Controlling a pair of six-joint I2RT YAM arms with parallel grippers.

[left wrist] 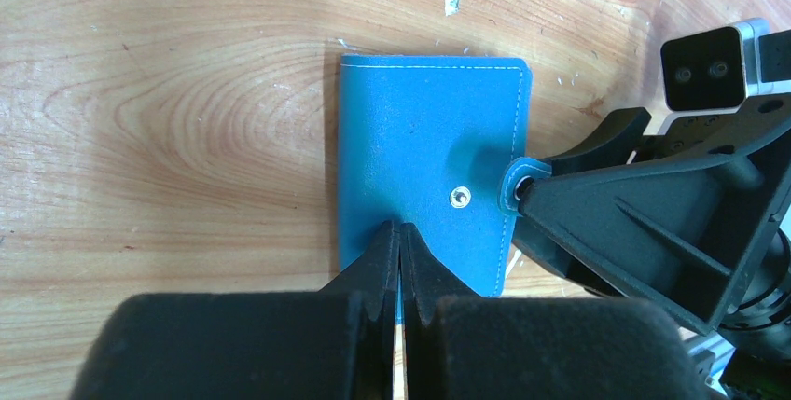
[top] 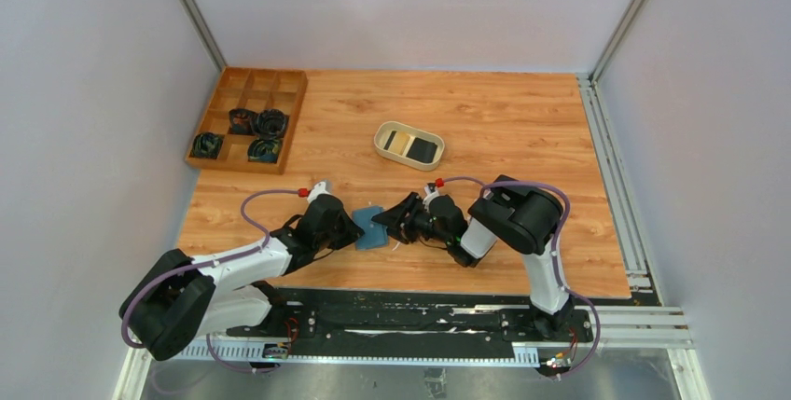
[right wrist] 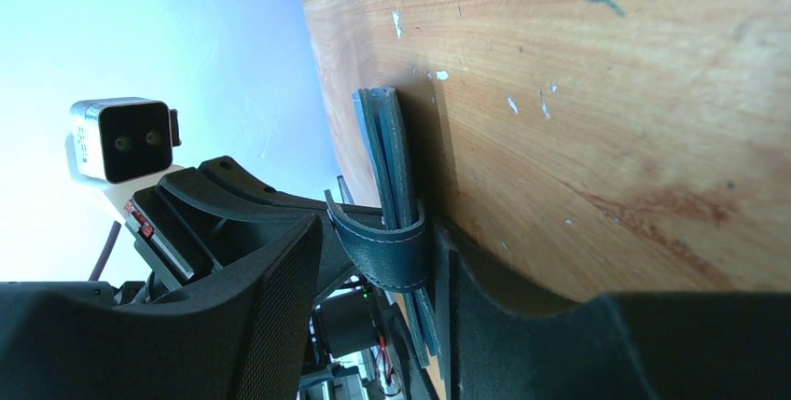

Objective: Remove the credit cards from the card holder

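Robotics lab cell: white panel walls (top: pixel 93 92), aluminium frame rails (top: pixel 611 139), wood-look tabletop (top: pixel 504 111), bolted robot arms (top: pixel 233 269).

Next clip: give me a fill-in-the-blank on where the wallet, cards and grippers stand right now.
1. The left gripper, jaws ___, presses its tips on the card holder.
2. The right gripper has its jaws either side of the holder's snap ___.
3. The beige dish holds a tan-gold card and a ___ one.
Missing words: shut; tab; black.
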